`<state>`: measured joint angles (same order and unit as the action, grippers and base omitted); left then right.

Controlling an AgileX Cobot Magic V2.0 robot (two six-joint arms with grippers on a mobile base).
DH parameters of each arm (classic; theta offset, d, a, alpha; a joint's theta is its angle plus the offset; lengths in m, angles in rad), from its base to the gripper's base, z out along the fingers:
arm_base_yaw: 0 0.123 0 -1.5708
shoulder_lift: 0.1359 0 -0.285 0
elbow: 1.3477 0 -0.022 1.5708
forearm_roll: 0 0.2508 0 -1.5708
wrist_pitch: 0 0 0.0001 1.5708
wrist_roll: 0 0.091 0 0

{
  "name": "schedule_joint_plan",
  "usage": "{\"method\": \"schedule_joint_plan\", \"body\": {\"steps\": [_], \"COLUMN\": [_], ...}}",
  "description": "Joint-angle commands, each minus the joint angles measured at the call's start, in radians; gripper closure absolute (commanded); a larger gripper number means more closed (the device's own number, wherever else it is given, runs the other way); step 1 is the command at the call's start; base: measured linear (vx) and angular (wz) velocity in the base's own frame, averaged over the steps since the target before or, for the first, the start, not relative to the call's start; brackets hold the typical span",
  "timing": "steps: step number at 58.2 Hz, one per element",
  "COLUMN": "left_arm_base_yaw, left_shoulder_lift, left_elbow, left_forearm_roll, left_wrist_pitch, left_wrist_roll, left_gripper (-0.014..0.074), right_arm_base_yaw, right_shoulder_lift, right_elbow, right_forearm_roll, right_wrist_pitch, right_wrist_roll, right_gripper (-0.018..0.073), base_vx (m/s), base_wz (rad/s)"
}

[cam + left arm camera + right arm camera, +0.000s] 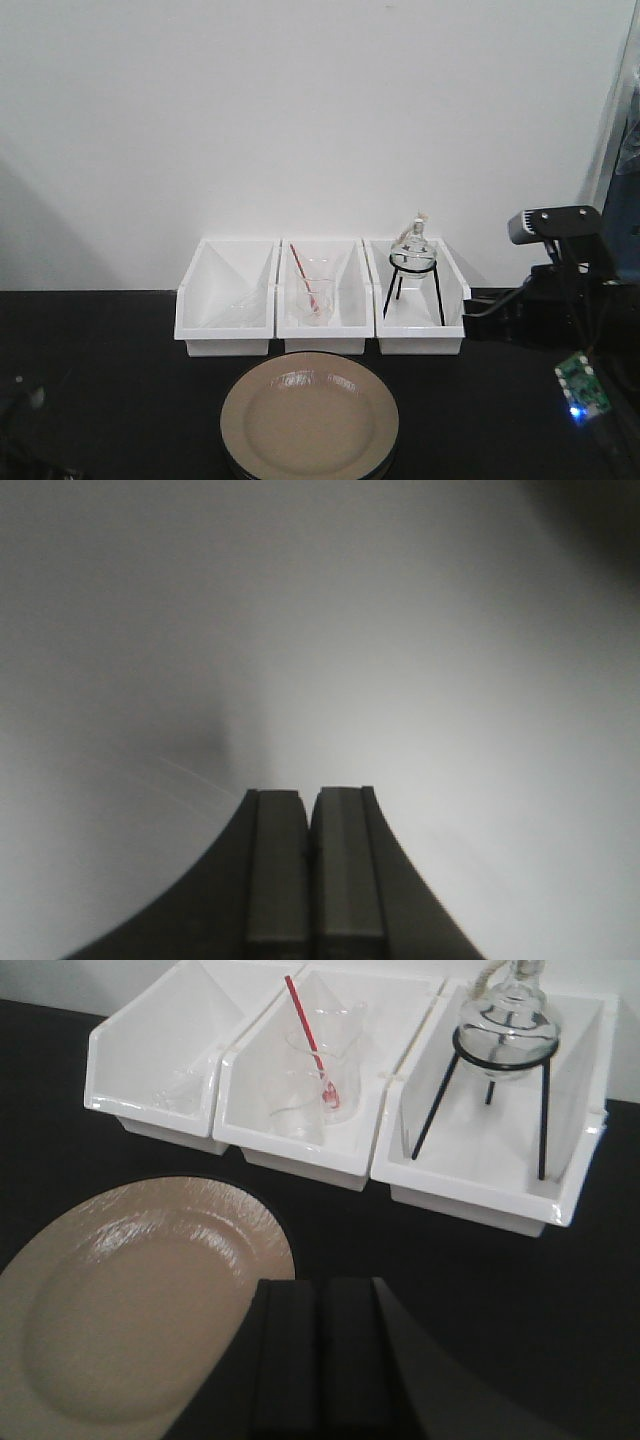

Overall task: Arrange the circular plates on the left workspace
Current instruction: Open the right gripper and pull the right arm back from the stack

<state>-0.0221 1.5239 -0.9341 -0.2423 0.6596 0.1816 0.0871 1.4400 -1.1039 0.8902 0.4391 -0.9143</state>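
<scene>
Beige plates stacked, none yet placed

Beige circular plates (309,418) sit stacked on the black left workspace (100,380), just before the middle white bin (321,296). I see my right gripper (322,1360) clenched and empty beside the stack; my left gripper (312,880) is likewise closed on nothing. Arranging, I judge, has not begun.

Soft overhead light is glaring off the plate (140,1310); the left wrist view is showing only hazy grey blur, while the front view is looking grainy.
</scene>
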Motion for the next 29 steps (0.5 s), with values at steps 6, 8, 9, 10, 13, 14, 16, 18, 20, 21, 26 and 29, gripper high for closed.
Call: {"method": "schedule_joint_plan", "body": {"steps": [6, 8, 9, 10, 13, 14, 16, 18, 20, 21, 26, 29], "left_arm_base_yaw": [0.014, 0.014, 0.013, 0.013, 0.013, 0.013, 0.013, 0.013, 0.013, 0.013, 0.013, 0.013], "left_shoulder_lift": [-0.068, -0.095, -0.108, -0.129, -0.176, -0.203, -0.249, -0.29, -0.343, -0.366, -0.524, -0.617], "left_elbow": [-0.2, -0.203, -0.202, -0.196, -0.179, -0.167, -0.141, -0.108, -0.069, -0.052, 0.062, 0.136], "left_forearm_roll": [0.075, 0.051, 0.039, 0.02, -0.016, -0.035, -0.067, -0.092, -0.124, -0.138, -0.22, -0.261], "left_wrist_pitch": [-0.046, -0.082, -0.108, -0.135, -0.186, -0.211, -0.253, -0.286, -0.322, -0.335, -0.397, -0.424], "left_wrist_roll": [-0.06, -0.051, -0.046, -0.038, -0.013, 0.001, 0.029, 0.058, 0.097, 0.114, 0.217, 0.277], "left_gripper": [0.0597, 0.0597, 0.0597, 0.0597, 0.0597, 0.0597, 0.0597, 0.0597, 0.0597, 0.0597, 0.0597, 0.0597], "right_arm_base_yaw": [-0.001, -0.001, -0.001, -0.001, -0.001, -0.001, -0.001, -0.001, -0.001, -0.001, -0.001, -0.001], "right_shoulder_lift": [-0.218, -0.248, -0.264, -0.287, -0.34, -0.364, -0.397, -0.437, -0.477, -0.502, -0.596, -0.663], "right_elbow": [0.084, 0.105, 0.116, 0.131, 0.169, 0.186, 0.208, 0.235, 0.263, 0.275, 0.351, 0.407], "right_forearm_roll": [-0.248, -0.284, -0.309, -0.325, -0.381, -0.393, -0.419, -0.437, -0.445, -0.451, -0.46, -0.458], "right_wrist_pitch": [-0.021, -0.02, -0.019, -0.019, -0.02, -0.023, -0.025, -0.027, -0.028, -0.03, -0.064, -0.107], "right_wrist_roll": [0.263, 0.301, 0.315, 0.334, 0.368, 0.377, 0.384, 0.385, 0.382, 0.38, 0.375, 0.375], "right_gripper": [0.0564, 0.0564, 0.0564, 0.0564, 0.0564, 0.0564, 0.0564, 0.0564, 0.0564, 0.0564, 0.0564, 0.0564], "base_vx": [0.0, 0.0, 0.0, 0.0, 0.0, 0.0, 0.0, 0.0, 0.0, 0.0, 0.0, 0.0], "base_wz": [0.0, 0.0, 0.0, 0.0, 0.0, 0.0, 0.0, 0.0, 0.0, 0.0, 0.0, 0.0]}}
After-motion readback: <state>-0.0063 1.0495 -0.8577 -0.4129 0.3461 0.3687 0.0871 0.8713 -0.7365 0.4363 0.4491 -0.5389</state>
